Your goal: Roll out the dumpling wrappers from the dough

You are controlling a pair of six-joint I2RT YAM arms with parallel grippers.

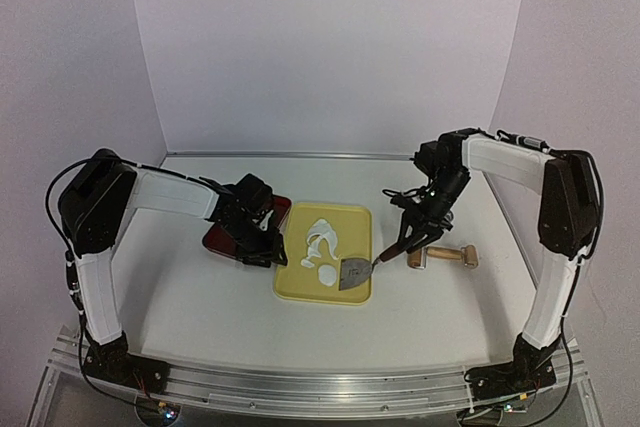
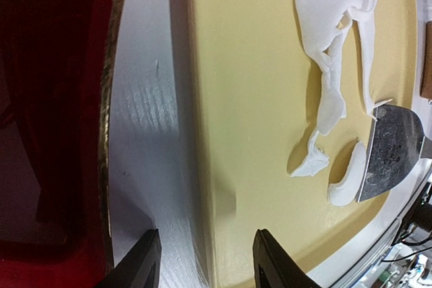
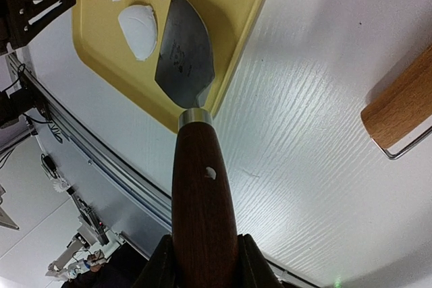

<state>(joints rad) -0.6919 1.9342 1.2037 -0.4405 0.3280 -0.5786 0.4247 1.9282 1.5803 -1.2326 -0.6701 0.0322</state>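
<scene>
One dough sheet [image 1: 320, 235] runs near-to-far; right tool [image 3: 202, 251] clamps the scraper [image 3: 185, 59], left tool [image 2: 206, 261] spread.

A white table [image 1: 200, 327] sits inside a small three-sided booth. A plain pale back wall [image 1: 330, 47] meets a left wall [image 1: 60, 57] and a right wall [image 1: 590, 37], both angled outward and faintly lilac. Seen close up, the tabletop has a fine ridged grain. A silver metal rail [image 1: 320, 394] runs along its near edge. The light is soft and even, with faint shadows.
</scene>
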